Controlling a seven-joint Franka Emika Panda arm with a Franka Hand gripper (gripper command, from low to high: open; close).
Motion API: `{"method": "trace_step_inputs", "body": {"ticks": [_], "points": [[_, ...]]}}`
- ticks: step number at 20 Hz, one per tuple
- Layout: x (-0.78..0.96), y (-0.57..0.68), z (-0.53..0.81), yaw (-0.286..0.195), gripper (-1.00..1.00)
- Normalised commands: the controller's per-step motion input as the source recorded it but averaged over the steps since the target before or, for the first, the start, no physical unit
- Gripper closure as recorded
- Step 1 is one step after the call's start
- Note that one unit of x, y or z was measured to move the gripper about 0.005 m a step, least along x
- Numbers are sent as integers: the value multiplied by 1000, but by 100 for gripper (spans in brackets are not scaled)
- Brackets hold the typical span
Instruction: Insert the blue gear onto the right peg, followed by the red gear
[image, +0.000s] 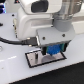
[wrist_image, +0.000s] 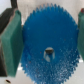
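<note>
The flat, round, bright blue plastic gear with its toothed rim and centre hole is held clamped in the hand, a green pad being pressed against each side of its rim. In the exterior view the gear is seen just right of the frame's centre, hanging low over the white rectangular plate with the black border. A dark peg can be made out on the left part of that plate in the exterior view, and the red gear is not in view.

The step in hand is judged to be the seating of the blue gear on the right peg. It would be done well if the centre hole, seen in the wrist view slightly below the middle of the frame, were brought straight above the peg tip before any lowering, with the gear kept level so that the hole is not caught on the pin. The clamp should be loosened only once the gear has slid down.

As for room, the plate's black border lies close below the hand, and a dark cable runs across the left of the exterior frame. The white surface at the lower right appears open for withdrawal upward.
</note>
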Motion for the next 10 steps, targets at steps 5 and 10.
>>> {"method": "trace_step_inputs", "body": {"ticks": [5,10], "points": [[99,-59,129,0,100],[72,1,-28,0,100]]}}
